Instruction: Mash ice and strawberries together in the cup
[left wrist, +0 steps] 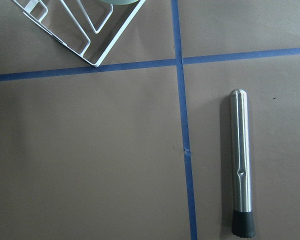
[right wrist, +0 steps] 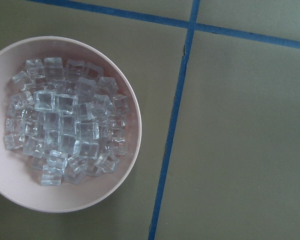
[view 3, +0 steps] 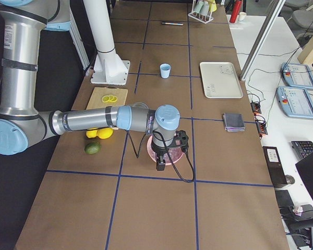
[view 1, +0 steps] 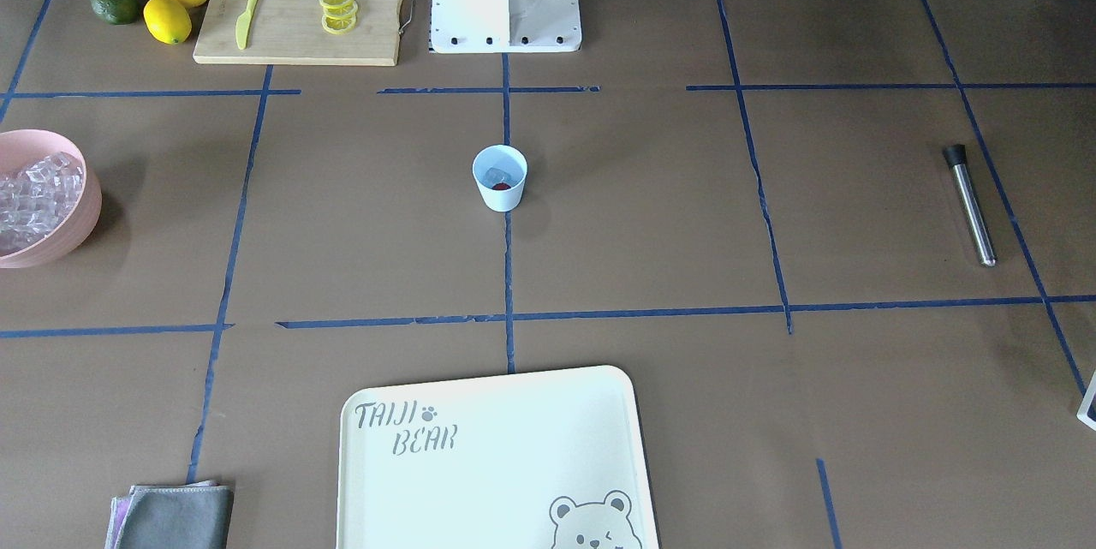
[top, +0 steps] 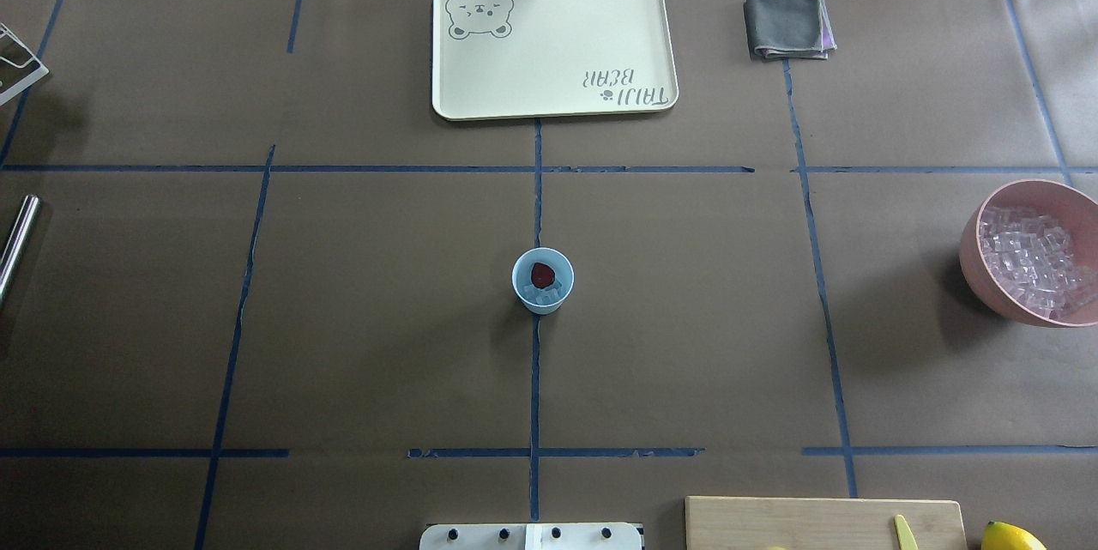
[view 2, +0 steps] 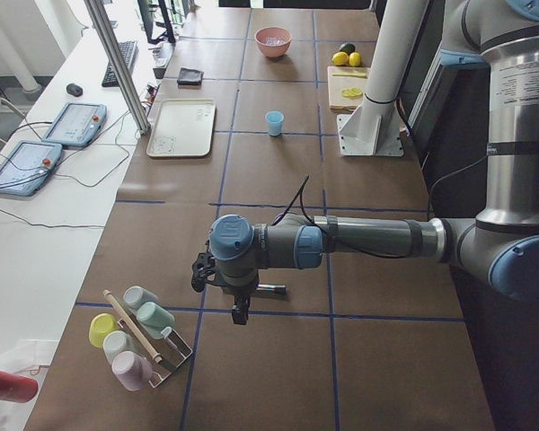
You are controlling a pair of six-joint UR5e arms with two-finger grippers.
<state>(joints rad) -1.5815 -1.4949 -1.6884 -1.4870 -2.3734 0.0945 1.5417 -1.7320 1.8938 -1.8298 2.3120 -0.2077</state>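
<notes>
Showing a light blue cup [view 1: 500,196] standing upright at the table's middle, holding one red strawberry [top: 542,275] and some ice [top: 546,299].
Showing the left gripper [view 2: 240,310] hanging over a steel muddler [left wrist: 240,165] lying flat near a wire rack [left wrist: 96,64], and the right gripper [view 3: 160,165] hanging over a pink bowl [right wrist: 15,190] heaped with spare ice cubes [right wrist: 65,130], both well apart from the cup. Showing both grippers wide open and holding nothing. Lying around: cream tray [view 1: 479,463], grey cloth [top: 785,25], cutting board [view 1: 291,39] carrying lemon slices [view 1: 337,10].
</notes>
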